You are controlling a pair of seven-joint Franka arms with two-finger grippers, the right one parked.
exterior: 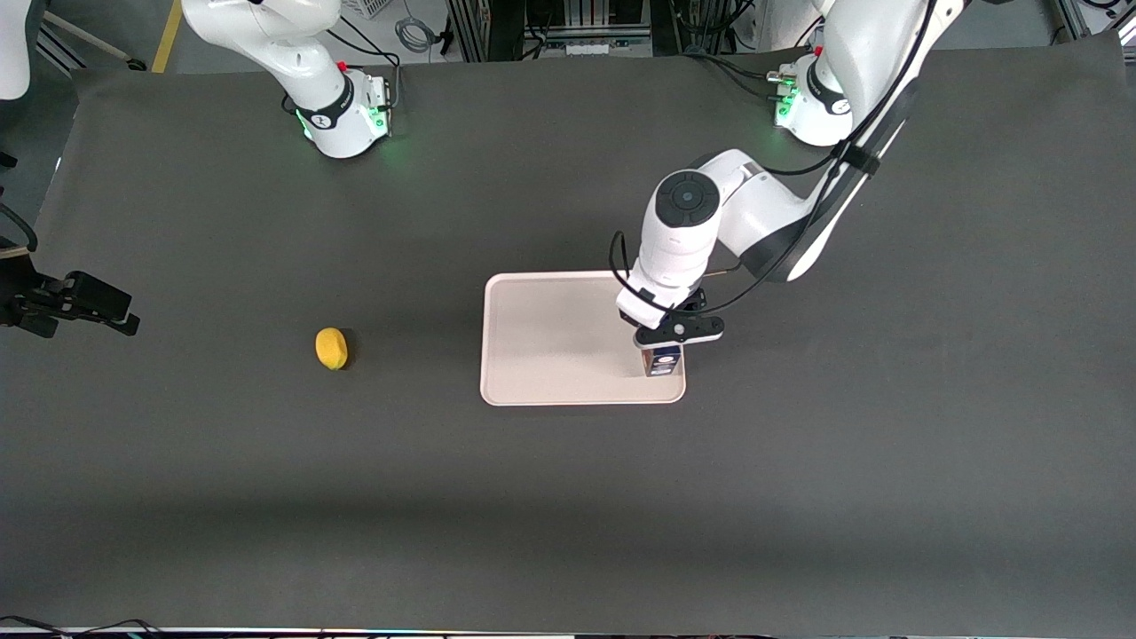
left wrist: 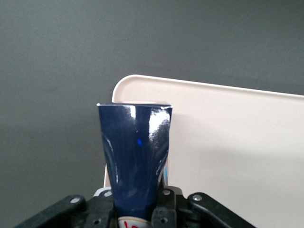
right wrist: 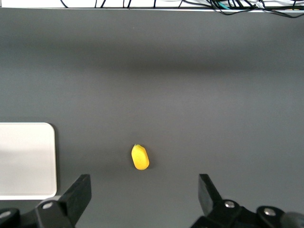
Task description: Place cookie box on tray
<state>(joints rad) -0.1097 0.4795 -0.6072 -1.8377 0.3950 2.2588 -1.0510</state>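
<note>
Navy cookie box point(left wrist: 134, 156) is pinched upright between the gripper point(exterior: 661, 348) jaws, walls visibly squeezed inward. It sits over the tray point(exterior: 541, 337), in the corner nearest the front camera at the working arm's end, close to the rim. Probably a low hold so the drop is short. Whether the box bottom touches the tray, I can't tell: the gripper body covers most of it. Yellow lemon-like thing point(exterior: 331, 348) lies well apart from the tray, toward the parked arm's end.
</note>
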